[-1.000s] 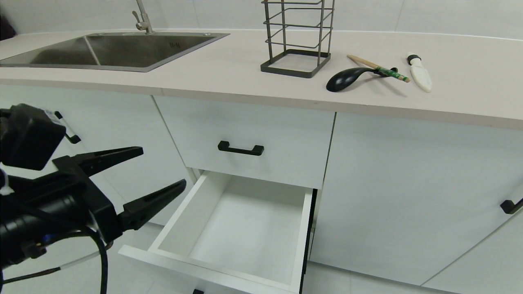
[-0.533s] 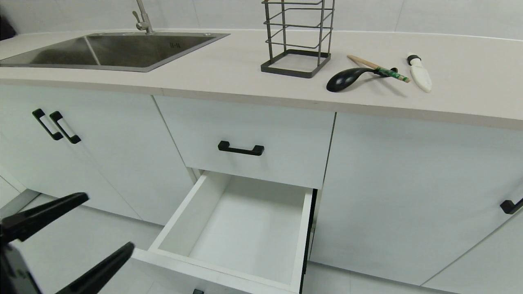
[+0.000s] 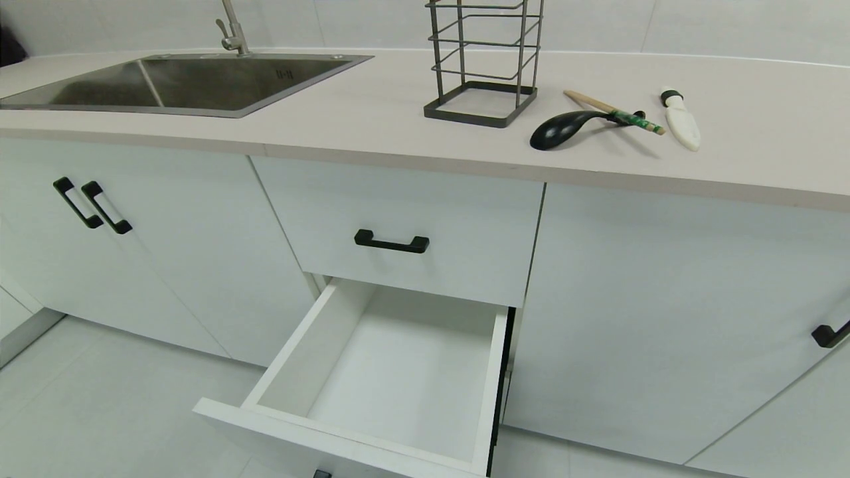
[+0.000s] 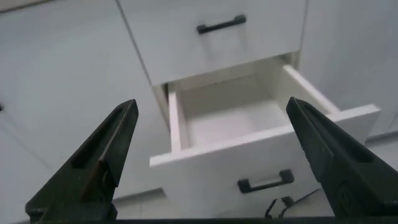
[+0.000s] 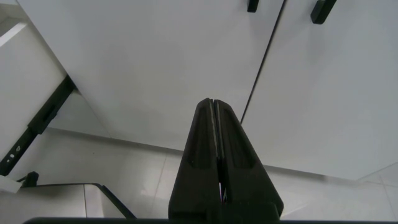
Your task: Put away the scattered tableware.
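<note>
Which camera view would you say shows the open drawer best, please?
The head view: it looks down into the open drawer, showing its whole bare inside. The left wrist view shows its front and handle from lower down, between the fingers of the open left hand. The right wrist view may catch its side rail, unclear.

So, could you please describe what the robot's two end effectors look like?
Both are matte black. The left end effector has two long, flat-sided fingers tapering to narrow tips. The right end effector has the same wedge-shaped, smooth-faced fingers.
</note>
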You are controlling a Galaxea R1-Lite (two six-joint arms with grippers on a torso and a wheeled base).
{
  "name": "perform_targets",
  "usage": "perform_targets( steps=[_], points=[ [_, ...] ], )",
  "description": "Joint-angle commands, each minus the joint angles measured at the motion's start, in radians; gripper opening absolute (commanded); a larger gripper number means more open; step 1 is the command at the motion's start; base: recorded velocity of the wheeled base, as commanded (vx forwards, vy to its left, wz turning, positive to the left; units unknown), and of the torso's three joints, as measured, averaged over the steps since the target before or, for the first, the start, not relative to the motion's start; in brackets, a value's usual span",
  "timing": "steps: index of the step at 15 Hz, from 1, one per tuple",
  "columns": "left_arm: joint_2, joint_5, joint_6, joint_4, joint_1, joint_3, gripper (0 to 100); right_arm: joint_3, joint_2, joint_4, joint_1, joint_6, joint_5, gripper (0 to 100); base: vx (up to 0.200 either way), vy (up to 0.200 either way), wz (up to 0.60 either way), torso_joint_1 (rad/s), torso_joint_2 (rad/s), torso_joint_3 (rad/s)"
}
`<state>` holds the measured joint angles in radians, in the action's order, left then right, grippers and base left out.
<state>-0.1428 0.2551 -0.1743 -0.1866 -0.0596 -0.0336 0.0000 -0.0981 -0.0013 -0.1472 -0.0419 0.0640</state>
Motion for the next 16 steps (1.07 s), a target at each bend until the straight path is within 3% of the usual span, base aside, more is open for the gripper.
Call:
perform_targets(
  steps=[1,3,4,7,9,11,15,16],
  points=[
    [0.143,-0.076,0.058,0.203,0.063,0.011,100,0.000,-0.002,0.000,0.000,-0.001,0.000,0,0.000,0.000,0.00,0.000,0.00,0.000],
    [0.143,-0.224,0.061,0.173,0.063,0.024,100,0.000,-0.002,0.000,0.000,0.000,0.000,0,0.000,0.000,0.00,0.000,0.00,0.000],
    [0.143,-0.290,0.078,0.159,0.061,0.029,100,0.000,-0.002,0.000,0.000,0.000,-0.001,0,0.000,0.000,0.00,0.000,0.00,0.000],
    [0.143,-0.264,0.091,0.188,0.063,0.032,100,0.000,-0.002,0.000,0.000,-0.001,0.000,0,0.000,0.000,0.00,0.000,0.00,0.000],
    [0.143,-0.263,0.096,0.187,0.063,0.032,100,0.000,-0.002,0.000,-0.002,-0.001,0.000,0,0.000,0.000,0.00,0.000,0.00,0.000],
    [0.143,-0.261,0.102,0.187,0.063,0.032,100,0.000,-0.002,0.000,0.000,0.000,0.000,0,0.000,0.000,0.60,0.002,0.00,0.002],
    [0.143,-0.267,0.114,0.188,0.063,0.032,100,0.000,-0.002,0.000,0.000,0.002,-0.001,0,0.000,0.000,0.00,0.000,0.00,0.000],
    [0.143,-0.270,0.133,0.188,0.063,0.032,100,0.000,-0.002,0.000,0.000,0.002,0.000,0,0.000,0.000,0.00,0.000,0.00,0.000]
  ],
)
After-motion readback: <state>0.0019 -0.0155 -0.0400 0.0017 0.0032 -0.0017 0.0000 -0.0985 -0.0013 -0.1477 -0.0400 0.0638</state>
